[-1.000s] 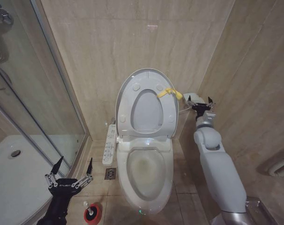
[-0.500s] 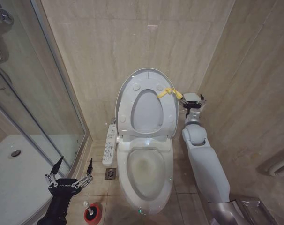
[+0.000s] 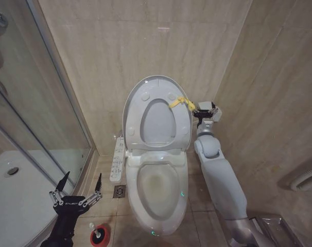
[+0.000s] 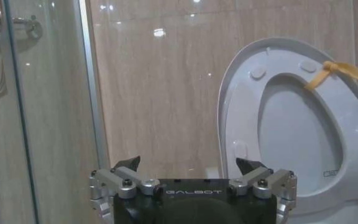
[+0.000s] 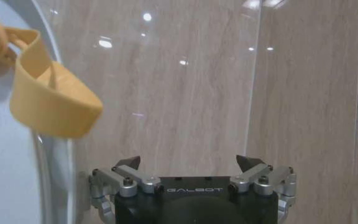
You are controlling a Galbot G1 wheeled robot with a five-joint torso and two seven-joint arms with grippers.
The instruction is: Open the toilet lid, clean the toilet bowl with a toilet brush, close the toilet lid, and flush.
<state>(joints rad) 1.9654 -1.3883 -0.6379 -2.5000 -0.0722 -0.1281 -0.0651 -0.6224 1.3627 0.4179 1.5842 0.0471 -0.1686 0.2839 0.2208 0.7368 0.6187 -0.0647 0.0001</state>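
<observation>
The toilet lid [image 3: 158,121] stands upright against the back wall, with the seat ring raised against it and a yellow tag [image 3: 179,102] at its upper right edge. Below it the toilet bowl [image 3: 157,189] lies uncovered, faintly yellowish inside. My right gripper [image 3: 206,110] is open just right of the tag, close to the lid's edge; in the right wrist view the tag [image 5: 50,106] hangs beside the lid [image 5: 5,177], off to one side of the open right gripper [image 5: 188,162]. My left gripper [image 3: 79,186] hovers open low at the left, above the toilet brush [image 3: 100,234] in its red base. The left wrist view shows the left gripper [image 4: 190,164] open before the lid [image 4: 291,130].
A white button remote panel [image 3: 116,159] hangs on the toilet's left side, above a floor drain [image 3: 120,191]. The glass shower door [image 3: 37,103] and white shower tray [image 3: 12,195] close off the left. Tiled walls stand close behind and on the right.
My right arm has swung left, bringing its gripper from near the right wall up to the lid's yellow tag. The head camera shifted slightly. The left gripper has stayed put.
</observation>
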